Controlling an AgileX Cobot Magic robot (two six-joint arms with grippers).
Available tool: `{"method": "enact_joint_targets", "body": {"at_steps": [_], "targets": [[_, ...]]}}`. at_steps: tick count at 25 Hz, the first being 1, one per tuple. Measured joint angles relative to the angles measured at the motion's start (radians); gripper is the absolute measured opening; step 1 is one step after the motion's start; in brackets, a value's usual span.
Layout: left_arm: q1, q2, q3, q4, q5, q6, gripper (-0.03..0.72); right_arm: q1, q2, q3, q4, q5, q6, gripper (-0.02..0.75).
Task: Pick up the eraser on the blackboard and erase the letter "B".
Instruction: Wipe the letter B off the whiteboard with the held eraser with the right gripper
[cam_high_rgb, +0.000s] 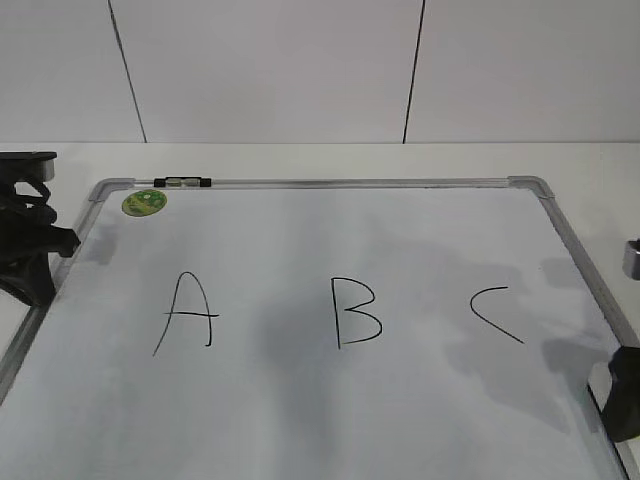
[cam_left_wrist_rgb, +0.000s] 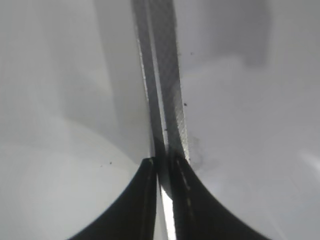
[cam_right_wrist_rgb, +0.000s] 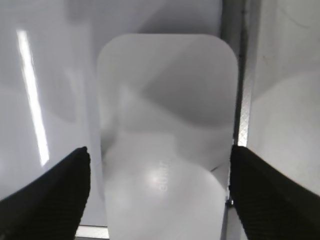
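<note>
The blackboard (cam_high_rgb: 300, 420) is a white dry-erase board with a grey frame, lying flat. The black letter "B" (cam_high_rgb: 357, 312) is drawn at its middle. The white glossy eraser (cam_right_wrist_rgb: 167, 125) shows best in the right wrist view, lying on the board beside the frame (cam_right_wrist_rgb: 243, 100). My right gripper (cam_right_wrist_rgb: 159, 150) is open, with one finger on each side of the eraser. In the exterior view it is at the board's lower right edge (cam_high_rgb: 625, 395), and the eraser is partly hidden there. My left gripper (cam_left_wrist_rgb: 162, 162) is shut and empty over the board's left frame (cam_left_wrist_rgb: 162, 60); it also shows in the exterior view (cam_high_rgb: 30, 240).
A black "A" (cam_high_rgb: 187, 312) is left of the B and a black "C" (cam_high_rgb: 497, 313) is right of it. A green round sticker (cam_high_rgb: 144, 201) sits at the board's far left corner. A white wall stands behind the table.
</note>
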Motion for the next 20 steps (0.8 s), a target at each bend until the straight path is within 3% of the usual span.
{"method": "enact_joint_targets", "body": {"at_steps": [12, 20], "targets": [[0.0, 0.0, 0.0, 0.0, 0.0, 0.0, 0.057, 0.004, 0.083, 0.0, -0.021, 0.002, 0.0, 0.656], [0.0, 0.0, 0.0, 0.0, 0.0, 0.0, 0.057, 0.006, 0.085, -0.004, -0.02, 0.032, 0.0, 0.541]]}}
